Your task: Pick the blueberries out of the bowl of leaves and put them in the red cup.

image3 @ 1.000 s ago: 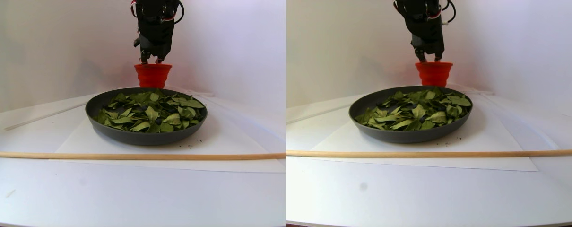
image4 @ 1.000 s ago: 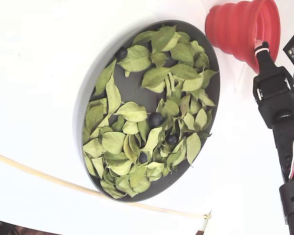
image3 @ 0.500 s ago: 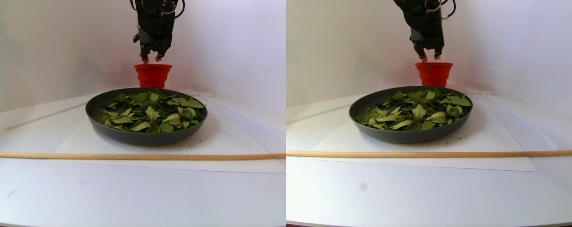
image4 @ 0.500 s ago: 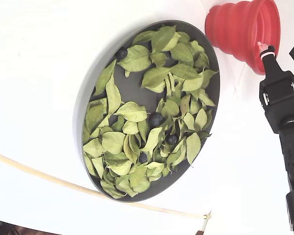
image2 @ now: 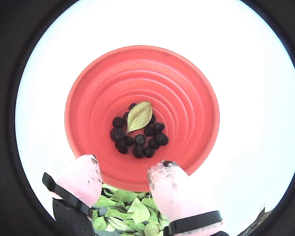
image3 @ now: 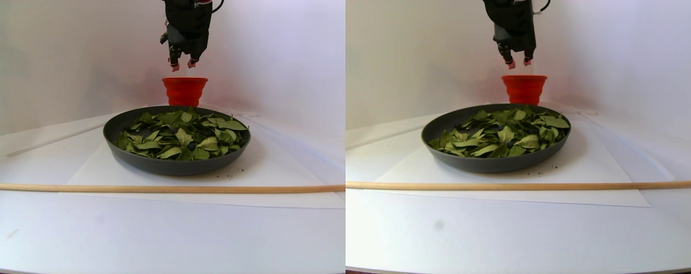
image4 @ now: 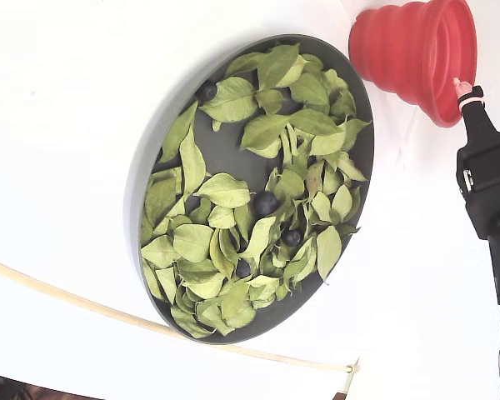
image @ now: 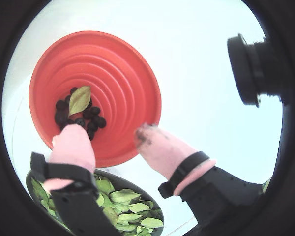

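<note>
A: In the fixed view, little dark round blueberries (image4: pixel 265 202) wait among dry green leaves (image4: pixel 223 190) in the wide grey bowl (image4: pixel 143 179).

B: The pink-tipped gripper (image2: pixel 122 173) has lifted off the bright red ribbed cup (image2: pixel 191 93), spread and empty. Time for another berry.
</note>
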`<state>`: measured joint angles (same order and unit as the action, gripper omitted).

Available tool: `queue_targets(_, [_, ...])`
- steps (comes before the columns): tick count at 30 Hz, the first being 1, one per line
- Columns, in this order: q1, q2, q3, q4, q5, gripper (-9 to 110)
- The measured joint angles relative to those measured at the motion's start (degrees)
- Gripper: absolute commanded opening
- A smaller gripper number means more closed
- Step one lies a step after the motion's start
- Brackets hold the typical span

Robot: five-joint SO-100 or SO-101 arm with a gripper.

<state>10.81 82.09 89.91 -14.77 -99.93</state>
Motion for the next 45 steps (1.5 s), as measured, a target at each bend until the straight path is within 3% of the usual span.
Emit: queue_targets(45, [2.2, 15.4, 14.2, 15.0, -2.8, 18])
